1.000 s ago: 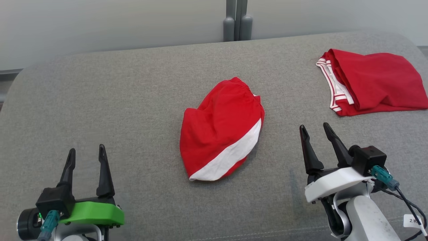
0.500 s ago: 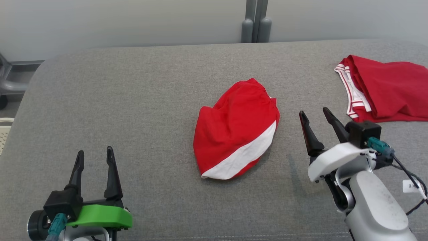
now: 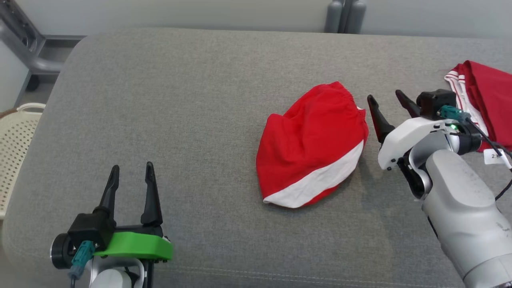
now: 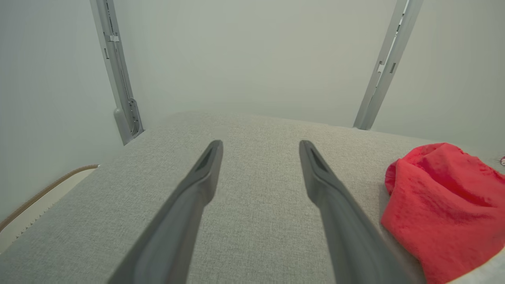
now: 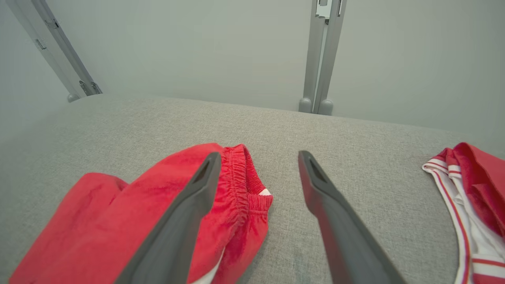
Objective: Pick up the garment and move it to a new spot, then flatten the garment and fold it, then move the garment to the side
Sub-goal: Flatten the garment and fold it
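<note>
The garment (image 3: 312, 144) is a crumpled pair of red shorts with a white stripe, lying mid-right on the grey padded surface (image 3: 180, 100). My right gripper (image 3: 384, 96) is open just to the right of its elastic waistband and holds nothing. In the right wrist view the right gripper (image 5: 258, 154) has its left finger over the garment (image 5: 118, 221) near the waistband. My left gripper (image 3: 133, 166) is open over bare fabric at the lower left, well away from the shorts. In the left wrist view the left gripper (image 4: 260, 144) is open, with the garment (image 4: 442, 205) at the right edge.
A second red garment with white trim (image 3: 488, 96) lies at the right edge, just beyond my right wrist; the right wrist view shows that second garment (image 5: 473, 185) too. A cream perforated basket (image 3: 16, 136) stands off the left edge. Grey posts (image 3: 346, 16) rise behind.
The head camera has turned, shifting the whole picture right. My right gripper has moved forward and closer to the shorts' waistband side. The left gripper has hardly moved.
</note>
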Tool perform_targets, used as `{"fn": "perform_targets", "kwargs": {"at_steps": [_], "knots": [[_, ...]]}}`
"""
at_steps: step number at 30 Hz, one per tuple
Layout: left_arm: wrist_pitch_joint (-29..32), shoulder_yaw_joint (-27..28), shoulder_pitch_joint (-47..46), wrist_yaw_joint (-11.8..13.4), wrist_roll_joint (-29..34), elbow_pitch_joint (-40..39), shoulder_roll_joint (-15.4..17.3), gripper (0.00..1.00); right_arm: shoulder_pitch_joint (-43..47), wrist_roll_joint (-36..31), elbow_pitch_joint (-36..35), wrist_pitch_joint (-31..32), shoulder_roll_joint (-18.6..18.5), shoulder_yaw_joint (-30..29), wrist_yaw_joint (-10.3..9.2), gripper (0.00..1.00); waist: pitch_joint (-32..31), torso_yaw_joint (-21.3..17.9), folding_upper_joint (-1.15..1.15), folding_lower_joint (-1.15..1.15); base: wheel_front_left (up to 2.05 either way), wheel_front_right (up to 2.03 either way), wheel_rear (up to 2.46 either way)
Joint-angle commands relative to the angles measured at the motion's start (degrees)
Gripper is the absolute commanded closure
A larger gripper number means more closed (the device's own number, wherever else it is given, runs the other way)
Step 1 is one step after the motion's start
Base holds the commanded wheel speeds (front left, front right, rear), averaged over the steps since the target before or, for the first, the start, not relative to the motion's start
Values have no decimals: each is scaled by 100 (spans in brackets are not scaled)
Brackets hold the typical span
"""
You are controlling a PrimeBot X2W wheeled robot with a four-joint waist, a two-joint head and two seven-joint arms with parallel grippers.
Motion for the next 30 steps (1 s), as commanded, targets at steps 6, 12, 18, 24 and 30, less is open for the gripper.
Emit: {"fn": "perform_targets", "kwargs": {"at_steps": [6,12,18,24,30], "knots": [[-14,48,-220,-167,133,105,-163,0,-524,317,748,101,-124,332,-2,0,416,518,0,0,0,0,0],[-15,138,-322,-307,223,190,-300,0,-825,624,1399,202,-259,597,-3,0,565,754,0,0,0,0,0],[-14,222,-347,-381,296,223,-405,0,-960,958,1713,173,-269,844,-3,47,631,854,0,0,0,0,0],[-15,331,-352,-439,350,254,-457,0,-1007,1169,1669,-161,-297,1185,-3,100,610,778,0,0,0,0,0],[-14,404,-284,-488,390,313,-475,0,-867,1471,1467,-488,-316,1415,-3,100,451,592,0,0,0,0,0]]}}
